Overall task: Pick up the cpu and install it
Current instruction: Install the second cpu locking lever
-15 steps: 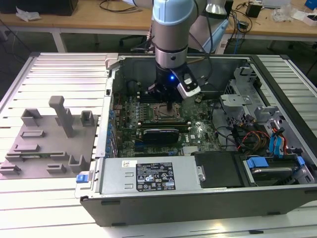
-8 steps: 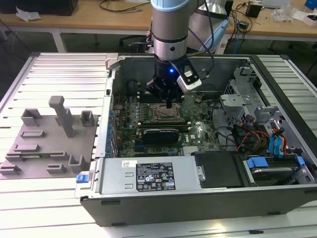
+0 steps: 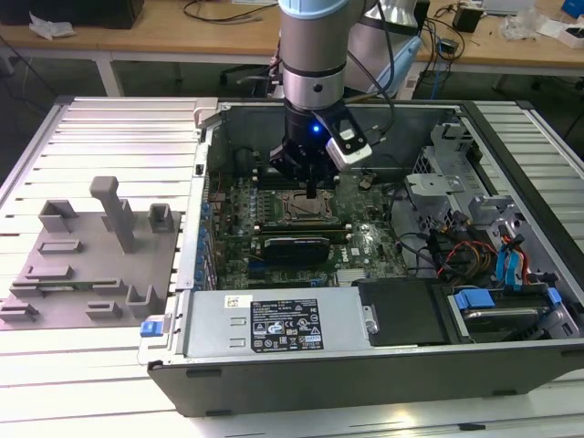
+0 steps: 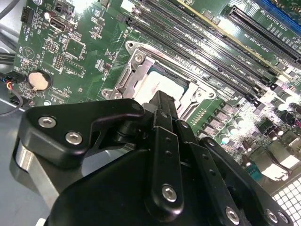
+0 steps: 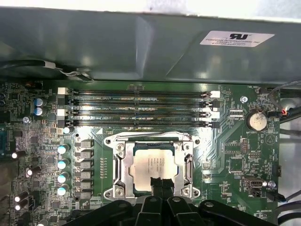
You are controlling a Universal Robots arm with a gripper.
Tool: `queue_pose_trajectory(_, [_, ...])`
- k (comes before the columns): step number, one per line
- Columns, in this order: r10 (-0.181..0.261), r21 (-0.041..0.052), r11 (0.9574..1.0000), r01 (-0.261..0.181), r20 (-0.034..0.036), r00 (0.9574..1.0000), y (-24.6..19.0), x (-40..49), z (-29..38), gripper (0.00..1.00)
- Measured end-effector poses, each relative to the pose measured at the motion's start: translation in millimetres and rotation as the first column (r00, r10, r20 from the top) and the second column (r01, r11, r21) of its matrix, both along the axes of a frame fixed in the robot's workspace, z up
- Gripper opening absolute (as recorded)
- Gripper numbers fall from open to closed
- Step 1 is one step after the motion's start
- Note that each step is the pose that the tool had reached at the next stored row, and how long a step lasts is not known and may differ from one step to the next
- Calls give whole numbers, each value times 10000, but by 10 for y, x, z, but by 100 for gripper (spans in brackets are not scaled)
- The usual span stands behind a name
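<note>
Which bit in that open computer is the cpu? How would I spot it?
Look inside the open computer case, on the green motherboard, under the gripper. The cpu is the flat silvery square in the metal socket frame, beside the long black memory slots; nothing nearby is pale and square.

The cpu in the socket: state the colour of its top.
Silvery-grey metal with a thin dark green edge; the cpu shows best in the first wrist view.

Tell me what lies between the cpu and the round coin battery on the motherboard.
In the first wrist view, the socket's metal frame and a stretch of green board with small components lie between the cpu and the coin battery.
</note>
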State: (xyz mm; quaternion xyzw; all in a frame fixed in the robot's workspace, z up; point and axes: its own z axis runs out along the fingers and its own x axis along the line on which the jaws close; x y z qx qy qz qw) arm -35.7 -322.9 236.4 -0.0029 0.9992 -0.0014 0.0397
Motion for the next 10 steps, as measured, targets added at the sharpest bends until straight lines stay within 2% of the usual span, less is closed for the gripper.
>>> queue_pose_trajectory(5, [1,-2,10000,-1,-2,10000,-4,0,5,11])
queue_pose_trajectory(10, [0,0,10000,0,0,10000,-50,0,4,11])
